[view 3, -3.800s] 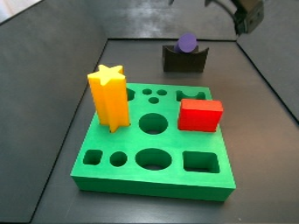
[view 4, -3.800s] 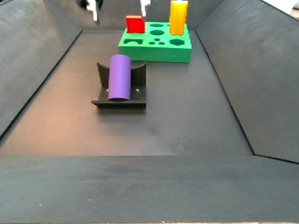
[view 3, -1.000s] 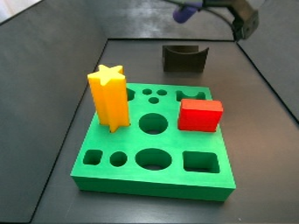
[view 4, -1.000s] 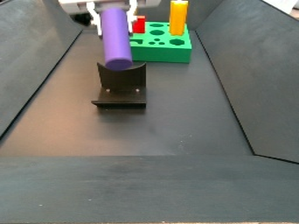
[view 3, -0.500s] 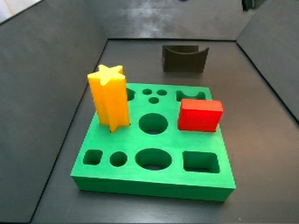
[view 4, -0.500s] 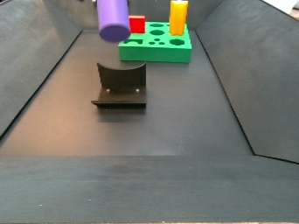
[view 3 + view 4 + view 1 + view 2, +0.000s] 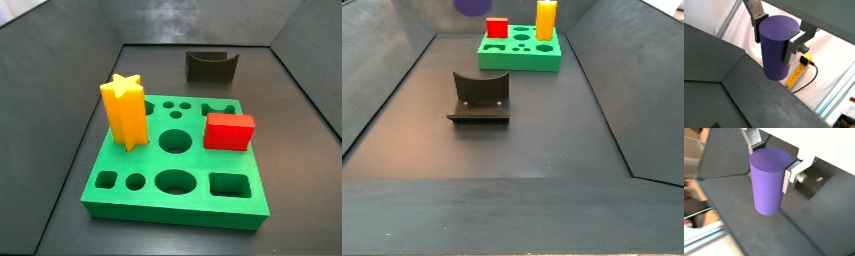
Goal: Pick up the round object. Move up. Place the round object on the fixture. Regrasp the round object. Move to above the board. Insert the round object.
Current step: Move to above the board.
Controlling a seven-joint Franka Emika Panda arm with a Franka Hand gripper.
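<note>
The round object (image 7: 774, 55) is a purple cylinder, held by its upper end between the two silver fingers (image 7: 759, 27) of my gripper (image 7: 776, 32), which is shut on it. Both wrist views show this grasp, with the round object (image 7: 767, 188) hanging below the gripper (image 7: 769, 160). In a side view only the round object's lower end (image 7: 472, 5) shows at the top edge, high above the fixture (image 7: 480, 97). The fixture's notch (image 7: 210, 66) holds nothing. The green board (image 7: 174, 210) lies nearer, also seen as the board (image 7: 523, 62) beyond the fixture.
A tall yellow star prism (image 7: 123, 110) and a red cube (image 7: 229, 131) stand on the board, also seen as the star (image 7: 545, 19) and cube (image 7: 497, 28). Sloping dark walls enclose the floor on both sides.
The gripper took the round object off the fixture and lifted it. It has risen out of one side view and almost out of the top of the other.
</note>
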